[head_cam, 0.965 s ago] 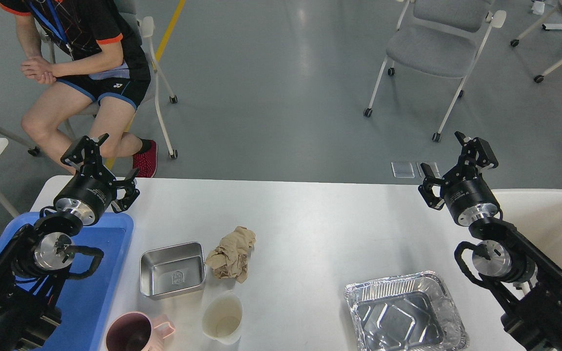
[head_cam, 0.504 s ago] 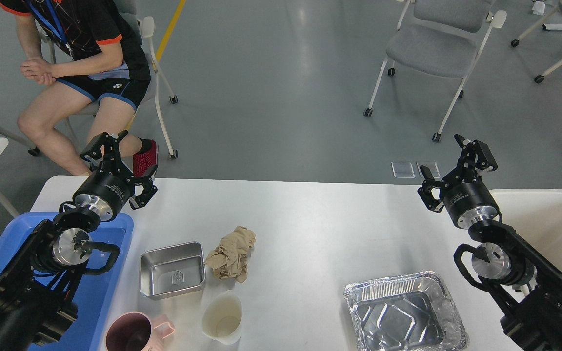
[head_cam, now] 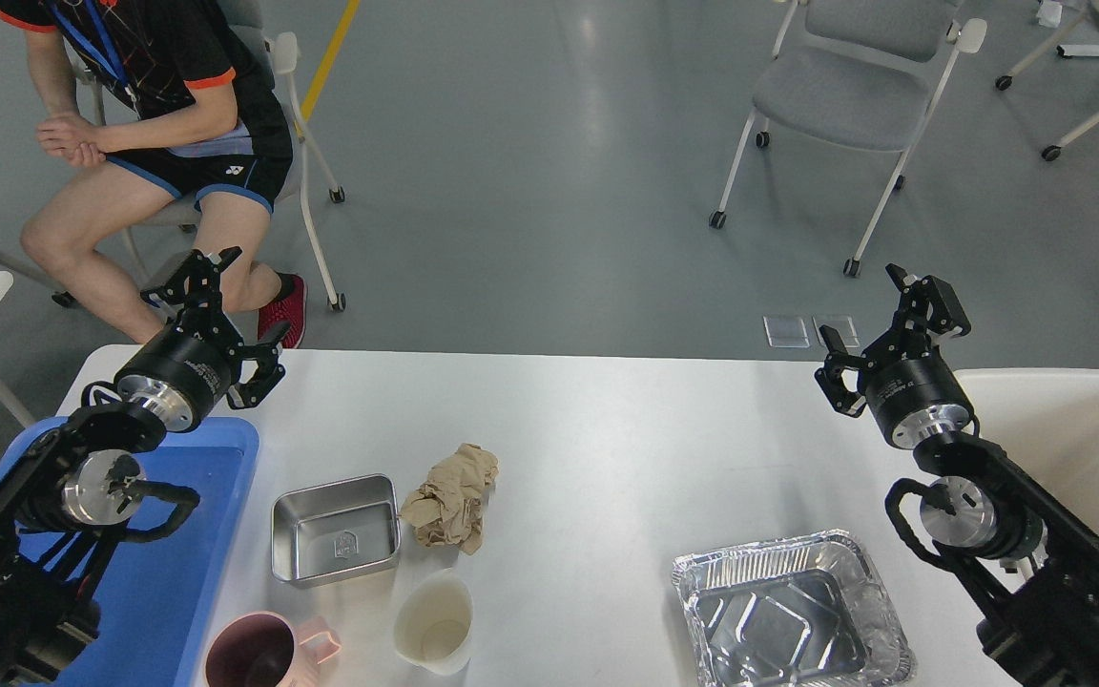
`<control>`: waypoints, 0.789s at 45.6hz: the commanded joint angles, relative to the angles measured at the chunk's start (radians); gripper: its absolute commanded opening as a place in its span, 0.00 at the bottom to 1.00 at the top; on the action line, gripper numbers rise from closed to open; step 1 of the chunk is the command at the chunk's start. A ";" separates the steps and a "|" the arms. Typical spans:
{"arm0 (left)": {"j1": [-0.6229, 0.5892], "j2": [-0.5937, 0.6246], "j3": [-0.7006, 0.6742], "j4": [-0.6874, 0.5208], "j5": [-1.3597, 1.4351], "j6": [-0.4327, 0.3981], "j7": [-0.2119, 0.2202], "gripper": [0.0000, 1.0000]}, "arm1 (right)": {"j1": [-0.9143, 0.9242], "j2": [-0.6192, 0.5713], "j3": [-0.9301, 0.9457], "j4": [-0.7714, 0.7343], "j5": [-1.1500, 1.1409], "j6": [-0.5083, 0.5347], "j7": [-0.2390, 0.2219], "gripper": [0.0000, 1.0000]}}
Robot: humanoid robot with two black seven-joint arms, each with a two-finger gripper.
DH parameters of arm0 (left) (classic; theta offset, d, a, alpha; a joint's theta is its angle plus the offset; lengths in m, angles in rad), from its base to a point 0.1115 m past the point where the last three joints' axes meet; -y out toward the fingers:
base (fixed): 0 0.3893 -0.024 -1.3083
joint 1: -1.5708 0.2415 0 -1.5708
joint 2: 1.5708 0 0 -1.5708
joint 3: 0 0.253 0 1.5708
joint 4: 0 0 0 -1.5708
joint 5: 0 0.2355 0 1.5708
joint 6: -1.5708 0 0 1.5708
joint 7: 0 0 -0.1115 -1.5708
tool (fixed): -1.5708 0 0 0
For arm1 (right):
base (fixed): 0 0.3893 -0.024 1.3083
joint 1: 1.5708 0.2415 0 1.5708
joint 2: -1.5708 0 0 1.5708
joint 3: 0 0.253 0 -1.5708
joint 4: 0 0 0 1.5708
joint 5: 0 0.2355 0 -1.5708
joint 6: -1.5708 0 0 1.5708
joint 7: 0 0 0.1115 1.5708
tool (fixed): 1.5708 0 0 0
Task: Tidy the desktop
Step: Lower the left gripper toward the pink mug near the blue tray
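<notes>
Grey floor [head_cam: 549, 191], wheeled grey chair [head_cam: 845, 91]

Left gripper [head_cam: 216, 315] and right gripper [head_cam: 879, 315] raised, fingers spread.

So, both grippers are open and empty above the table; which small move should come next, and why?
Probably lower the left gripper toward the crumpled brown paper. It lies loose on the desktop beside the steel tray, nearer the left arm than the right gripper; both grippers are open and hold nothing.
</notes>
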 commanded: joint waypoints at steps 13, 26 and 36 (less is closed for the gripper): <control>-0.004 0.531 0.386 -0.288 0.000 -0.006 0.002 0.97 | 0.000 0.005 0.001 -0.002 0.000 0.000 0.000 1.00; -0.061 0.863 0.604 -0.411 0.025 -0.086 0.131 0.97 | -0.002 0.015 -0.001 -0.002 0.000 0.000 0.000 1.00; -0.053 1.049 0.653 -0.416 0.054 -0.216 0.133 0.96 | 0.001 0.024 -0.001 -0.002 -0.001 0.000 0.000 1.00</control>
